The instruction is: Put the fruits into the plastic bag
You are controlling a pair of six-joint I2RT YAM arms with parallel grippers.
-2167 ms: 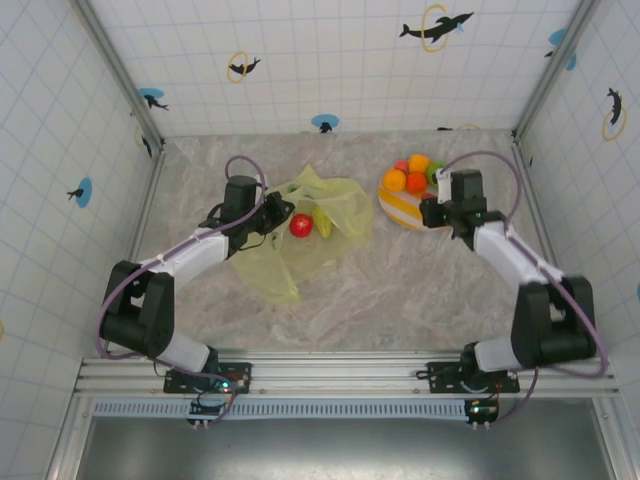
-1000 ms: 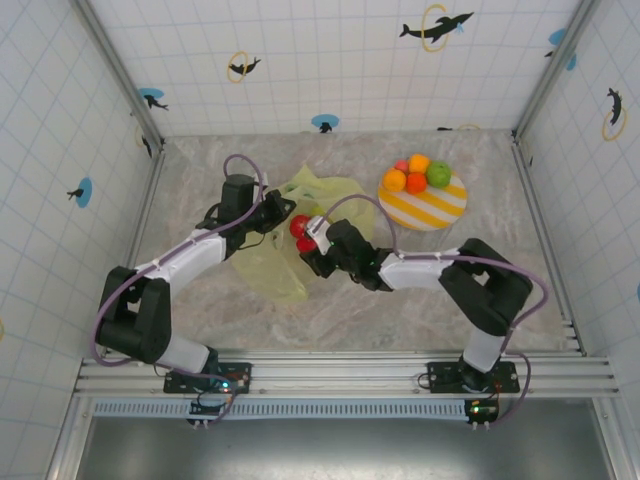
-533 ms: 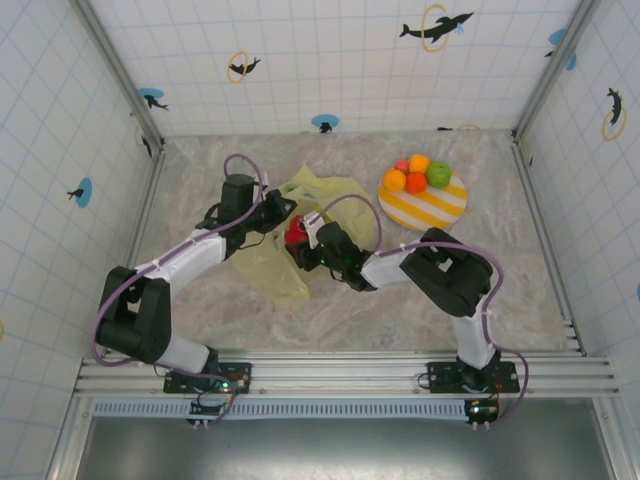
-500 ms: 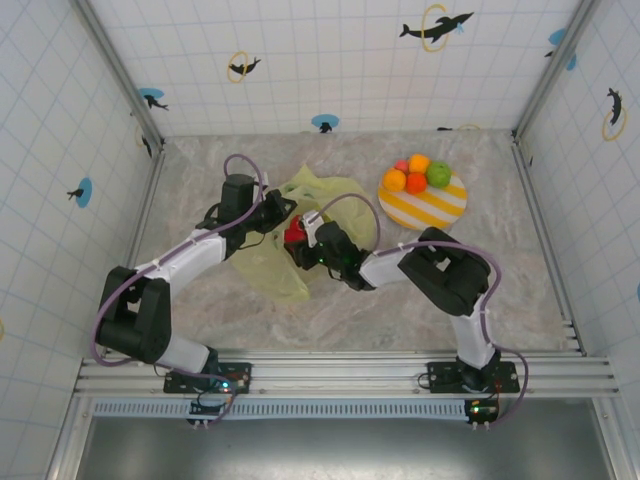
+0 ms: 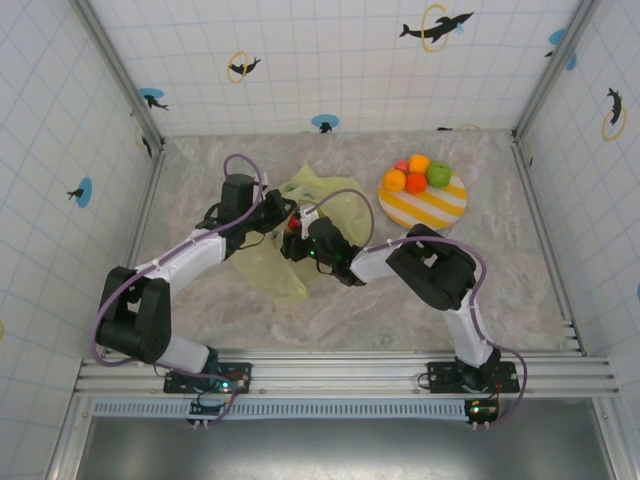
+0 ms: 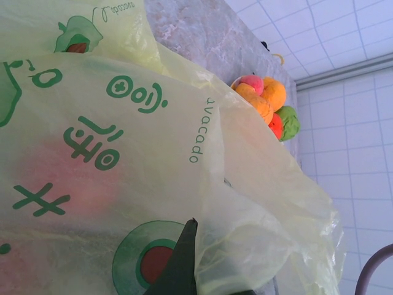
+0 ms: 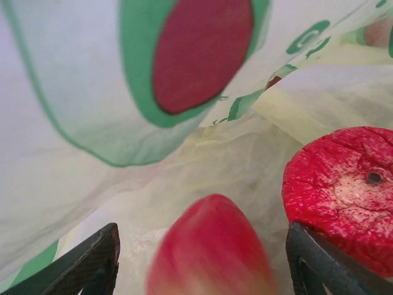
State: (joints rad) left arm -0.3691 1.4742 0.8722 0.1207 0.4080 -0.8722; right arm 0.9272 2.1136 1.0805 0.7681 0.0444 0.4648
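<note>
The bag [image 5: 318,215] lies left of centre on the table [image 5: 400,300], crumpled, with its mouth facing right. The left gripper [image 5: 272,212] is closed on the bag's left edge and holds the plastic up. In its wrist view the printed film drapes right over its dark finger [image 6: 182,258].

The right gripper [image 5: 297,238] reaches into the mouth from the right. Its wrist view looks inside the bag. The jaws stand wide, and a red fruit [image 7: 212,252] sits between them with a gap on each side. That fruit is blurred, so it is probably loose and dropping rather than gripped. Just right of it a red apple [image 7: 347,184] rests on the plastic, already inside.

So at least one fruit is bagged and a second is at the point of delivery. Whether anything else lies deeper in the folds cannot be told.

The plate [image 5: 445,212] is far right, well apart from the bag. On its far edge sits a tight cluster: three oranges [image 5: 394,180], a green apple [image 5: 438,175] and a small pinkish-red piece [image 5: 401,166].

By this count about five fruits are left to move, so the job is less than half done.
</note>
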